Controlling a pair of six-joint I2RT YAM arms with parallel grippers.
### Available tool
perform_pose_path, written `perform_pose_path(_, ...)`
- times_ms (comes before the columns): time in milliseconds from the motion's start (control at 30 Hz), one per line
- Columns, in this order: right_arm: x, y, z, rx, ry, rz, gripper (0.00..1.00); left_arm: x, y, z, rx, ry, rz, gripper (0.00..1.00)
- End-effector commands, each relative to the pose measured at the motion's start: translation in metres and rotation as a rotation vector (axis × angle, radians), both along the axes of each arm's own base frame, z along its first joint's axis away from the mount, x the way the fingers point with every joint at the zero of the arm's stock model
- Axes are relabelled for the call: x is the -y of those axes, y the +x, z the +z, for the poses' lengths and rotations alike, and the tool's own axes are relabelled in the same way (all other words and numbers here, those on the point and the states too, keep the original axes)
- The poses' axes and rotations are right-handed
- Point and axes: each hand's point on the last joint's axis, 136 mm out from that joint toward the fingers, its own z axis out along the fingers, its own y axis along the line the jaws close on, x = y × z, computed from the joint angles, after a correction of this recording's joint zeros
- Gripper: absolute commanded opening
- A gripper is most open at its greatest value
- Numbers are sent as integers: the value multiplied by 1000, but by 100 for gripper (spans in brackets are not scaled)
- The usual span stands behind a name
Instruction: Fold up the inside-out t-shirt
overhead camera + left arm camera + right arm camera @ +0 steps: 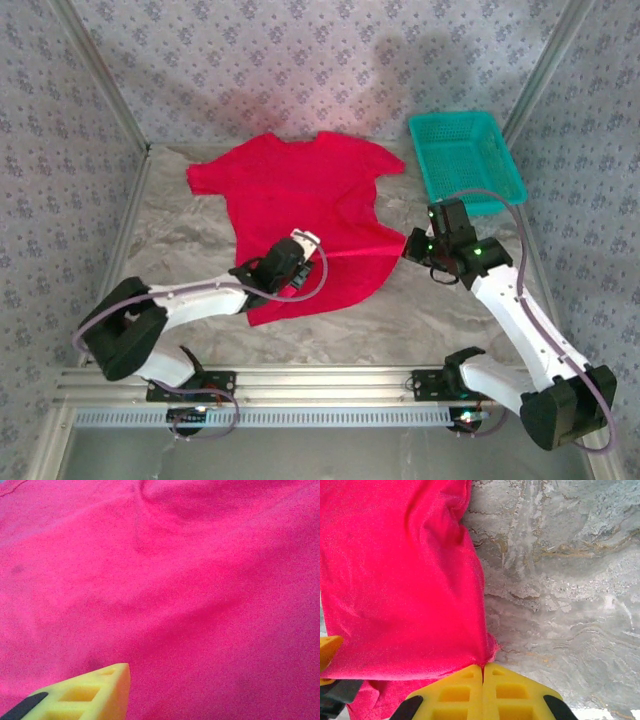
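At the near edge of the table [180, 245], locate the two arm bases. The frame rail hides their lowest parts.

Farther out, the left gripper [303, 242] sits over the near half of the t-shirt [300, 185]. In the left wrist view you see one yellow finger [97, 692] at the bottom edge, cropped by the frame, with red cloth behind it. Its partner is out of frame, so you cannot tell how the left jaws stand. You also cannot tell whether the finger touches the cloth.

To the right, at about the same depth, the right gripper [413, 246] meets the near right corner of the t-shirt. In the right wrist view its two yellow fingers [455, 695] are pressed together, with a thin edge of red cloth pinched in the seam between them. From that point the cloth fans out to the left, and bare marble table lies to the right. A small yellow-and-black piece at the left edge of that view is cut off and cannot be identified.

The t-shirt lies spread on the middle of the table. Its short sleeves point left and right at its far end, and the left arm partly covers its left side edge.

At the far right, a teal basket [465, 155] stands just beside the right sleeve. Whether they touch is not clear. The right arm's cable passes in front of the basket's near rim.
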Motion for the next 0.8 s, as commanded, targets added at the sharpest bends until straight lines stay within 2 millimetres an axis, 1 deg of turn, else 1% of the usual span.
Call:
perform_pose_path(0,1,1,0,-24,10,-3,0,-27,-8,-2,-22,21,61,33)
perform_pose_path(67,6,4,-2,-32,3,-23,0,-39,-12,0,-33,18,85,17)
perform_pose_path(100,9,5,-2,-33,2,-31,0,-45,-14,2,-38,16,96,5)
perform_pose_path(133,12,7,-2,-28,-11,-26,0,-52,-15,5,-39,11,120,0)
perform_pose_path(200,19,11,-1,-20,-17,-42,0,-64,-19,11,-37,-3,152,0)
perform_pose_path(267,24,17,-1,-19,-16,-63,0,-72,-22,21,-36,-65,209,0)
perform_pose_path(300,24,22,-1,-14,-11,-66,0,-71,-23,28,-42,-114,227,0)
perform_pose_path(333,23,28,-1,-5,-7,-69,0,-65,-24,37,-56,-182,226,0)
perform_pose_path(400,20,44,3,20,0,-71,0,-40,-26,59,-121,-341,200,0)
perform_pose_path(433,17,49,1,11,6,-67,0,-24,-27,72,-168,-429,189,0)
perform_pose_path(500,20,63,5,4,5,-73,0,16,-29,92,-269,-564,121,0)
perform_pose_path(567,31,79,12,8,-9,-91,0,61,-35,106,-362,-627,28,0)
perform_pose_path(600,40,86,8,-12,-18,-100,0,83,-38,109,-410,-643,-17,0)
perform_pose_path(633,45,95,15,-3,-17,-101,0,100,-39,113,-454,-663,-57,0)
perform_pose_path(667,53,98,12,-27,-24,-105,0,118,-39,113,-512,-683,-94,0)
perform_pose_path(700,60,99,7,-56,-38,-118,0,132,-38,111,-558,-690,-112,0)
perform_pose_path(767,67,99,-6,-114,-51,-131,0,148,-30,107,-609,-697,-107,0)
